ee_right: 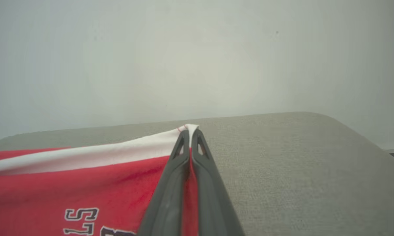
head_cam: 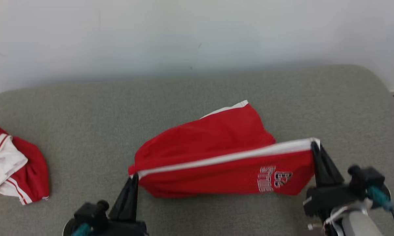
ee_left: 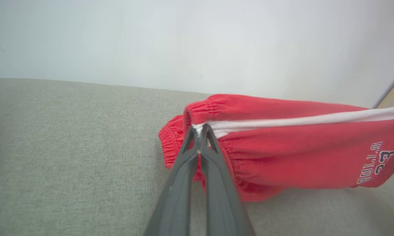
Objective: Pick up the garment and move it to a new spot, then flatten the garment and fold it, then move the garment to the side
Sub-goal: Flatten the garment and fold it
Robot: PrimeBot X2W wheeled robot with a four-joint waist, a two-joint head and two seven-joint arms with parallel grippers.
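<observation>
The garment point(head_cam: 223, 157) is a pair of red shorts with a white side stripe and a printed number, stretched above the grey table between my two grippers. My left gripper point(head_cam: 133, 177) is shut on the elastic waistband end point(ee_left: 200, 129), at the white stripe. My right gripper point(head_cam: 314, 142) is shut on the opposite leg hem corner point(ee_right: 190, 129), also at the white stripe. The stripe runs taut from one grip to the other, rising to the right. The lower part of the shorts point(ee_left: 282, 164) hangs down and its far portion rests on the table.
A second red and white garment point(head_cam: 13, 167) lies crumpled at the table's left edge. The grey padded table point(head_cam: 197, 95) has rounded far corners and stands against a white wall point(head_cam: 197, 32). Bare surface lies behind and to the right of the shorts.
</observation>
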